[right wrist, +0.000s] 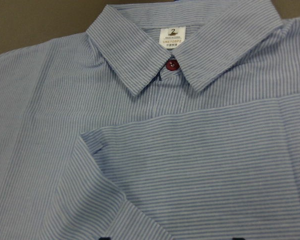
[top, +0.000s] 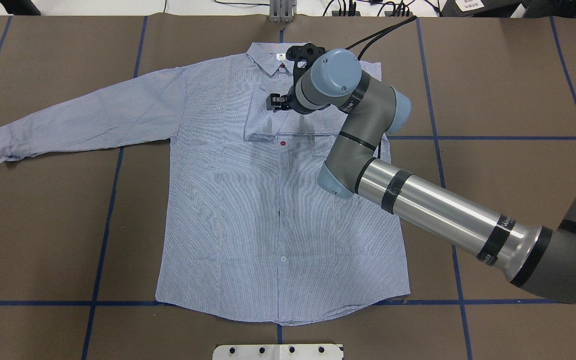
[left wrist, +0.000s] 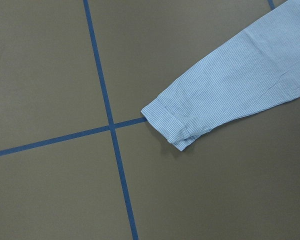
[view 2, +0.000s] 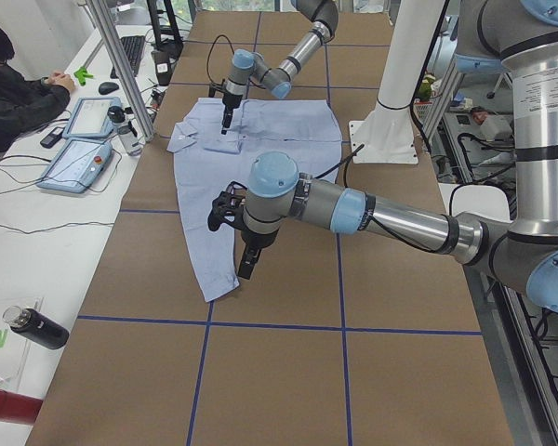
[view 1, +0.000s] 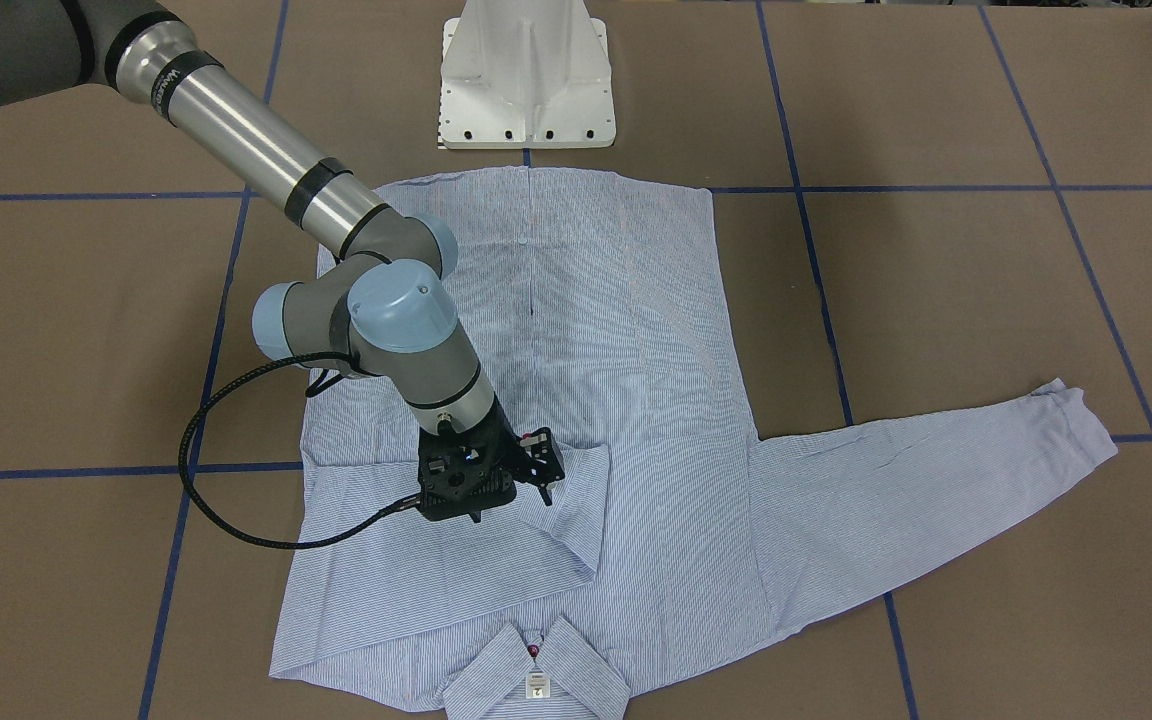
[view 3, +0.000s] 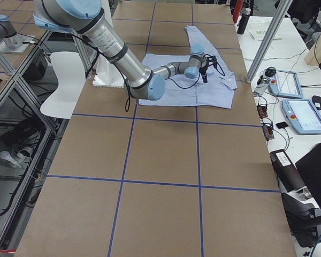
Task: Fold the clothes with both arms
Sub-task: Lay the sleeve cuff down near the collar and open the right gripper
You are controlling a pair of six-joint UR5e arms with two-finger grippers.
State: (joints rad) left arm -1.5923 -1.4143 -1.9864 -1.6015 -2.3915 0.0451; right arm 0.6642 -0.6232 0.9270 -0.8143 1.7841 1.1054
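The striped shirt [top: 268, 210] lies flat and front up on the table, collar [top: 268, 57] at the far side. One sleeve [top: 88, 117] stretches out to the robot's left. The other sleeve [top: 268, 117] is folded across the chest. My right gripper [top: 274, 102] hovers just above that folded sleeve, open and empty; it also shows in the front-facing view [view 1: 541, 468]. The right wrist view shows the collar [right wrist: 140, 55], label and a dark red button [right wrist: 172, 64]. My left gripper [view 2: 246, 265] hangs above the outstretched cuff [left wrist: 172, 125]; I cannot tell whether it is open.
The white pedestal base [view 1: 526, 80] stands at the robot's edge of the brown table, which is marked with blue tape lines [top: 113, 220]. An operator [view 2: 9, 84] sits at a side bench with pendants. A dark bottle [view 2: 37, 327] lies there too.
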